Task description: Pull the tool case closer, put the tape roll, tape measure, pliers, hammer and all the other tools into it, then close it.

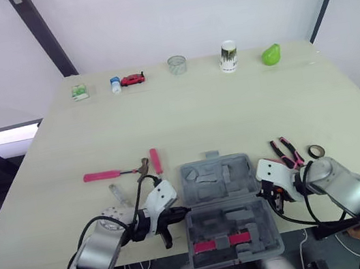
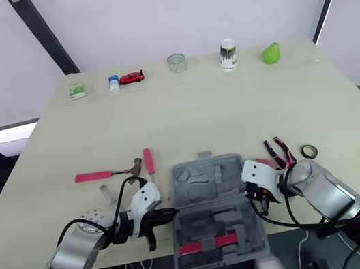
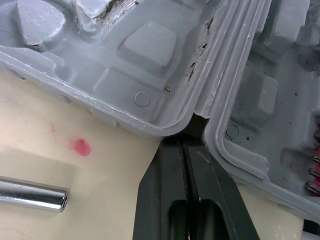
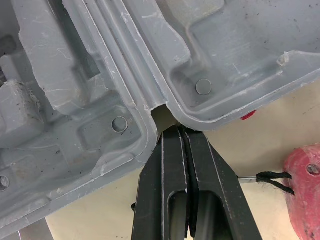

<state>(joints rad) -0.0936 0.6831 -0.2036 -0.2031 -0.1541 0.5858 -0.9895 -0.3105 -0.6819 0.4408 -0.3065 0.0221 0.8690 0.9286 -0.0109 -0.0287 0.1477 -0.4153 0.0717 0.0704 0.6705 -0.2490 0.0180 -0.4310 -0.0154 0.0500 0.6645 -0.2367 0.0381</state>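
Note:
The grey tool case (image 1: 228, 209) lies open at the table's near edge, a pink strip (image 1: 219, 242) in its near half. My left gripper (image 1: 182, 211) is shut, its tips at the case's left hinge notch (image 3: 195, 120). My right gripper (image 1: 267, 194) is shut too, tips at the right hinge notch (image 4: 160, 112). Left of the case lie a pink-handled hammer (image 1: 114, 174), a pink screwdriver (image 1: 156, 160) and a chrome piece (image 3: 32, 195). Right of it are pink-and-black pliers (image 1: 285, 152) and a tape roll (image 1: 316, 151). A red object (image 4: 302, 185) with a black cord lies by my right gripper.
Along the far edge stand a green packet (image 1: 79, 92), a small bottle (image 1: 115, 84), a red toy car (image 1: 133, 79), a clear jar (image 1: 177, 64), a white cup (image 1: 228, 56) and a green pear (image 1: 271, 55). The case's near half overhangs the table edge.

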